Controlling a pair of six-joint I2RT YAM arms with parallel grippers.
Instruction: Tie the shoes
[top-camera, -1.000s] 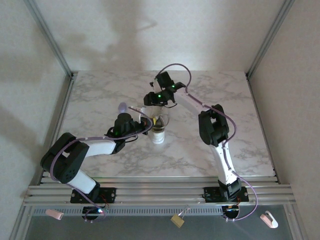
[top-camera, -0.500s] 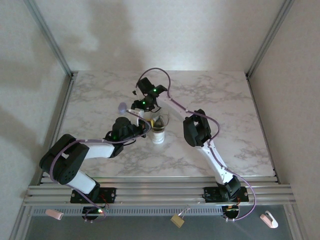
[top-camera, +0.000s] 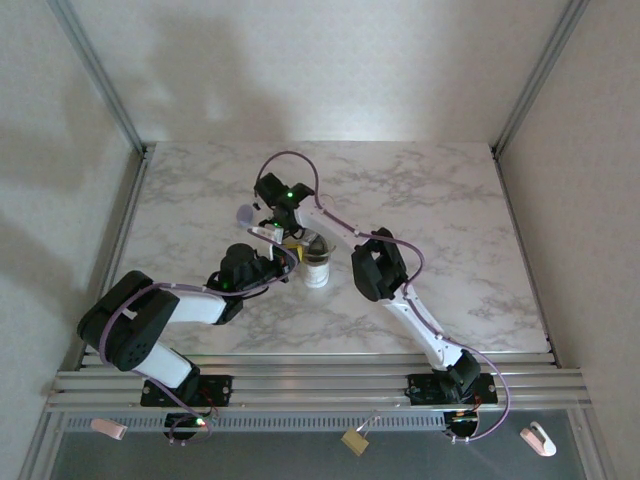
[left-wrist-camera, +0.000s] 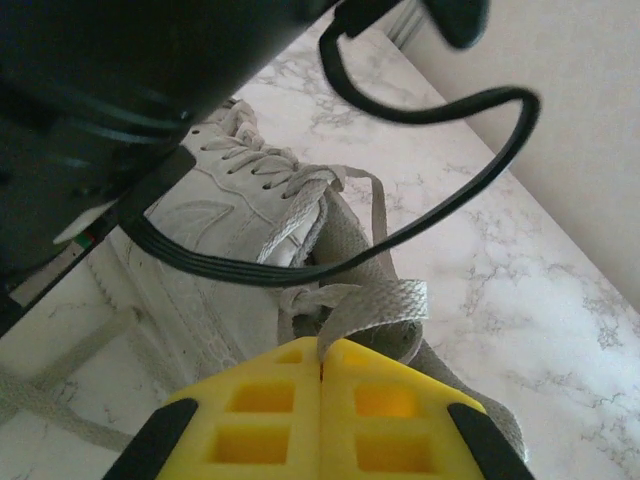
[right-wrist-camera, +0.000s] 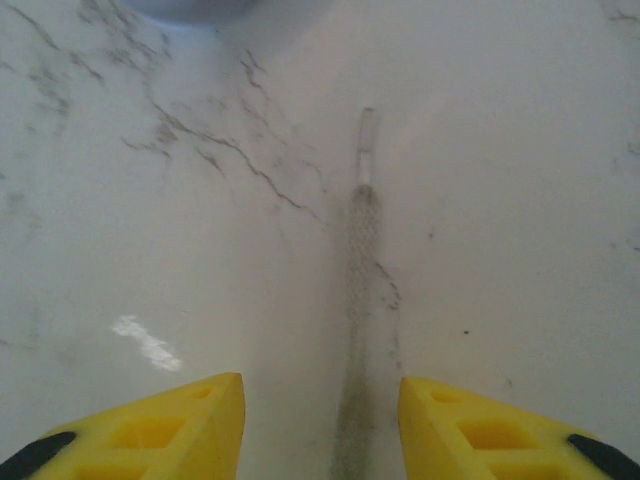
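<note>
So the white sneaker (top-camera: 316, 262) sits roughly mid-desk, a bit left of centre and closer to the arms than to the back wall, with both arms bent in over it. From the left wrist cam you can see it lying on its sole, eyelets and criss-crossed lacing facing up, dark opening toward the camera. One flat white lace (left-wrist-camera: 375, 305) comes off the top of the shoe, folds over, and runs straight down into the left claw (left-wrist-camera: 321, 350), whose yellow fingers are pressed tight together on it, so that lace is pinched for sure. A black cable (left-wrist-camera: 450, 190) loops across that view above the shoe, and there's a big dark blurry shape at the upper left that I can't tell apart. The right claw (right-wrist-camera: 320, 390) is low over the marble desk (top-camera: 450, 200) just left of the sneaker, with its fingers standing well apart and nothing gripped. Between them, flat on the desk, lies a loose lace end (right-wrist-camera: 360, 260), running away from the camera and finishing in a clear plastic tip. It isn't touching either finger as far as I can see. A small round purple object (top-camera: 244, 213) sits on the desk just beyond, left of the right arm's wrist and apart from the shoe.
</note>
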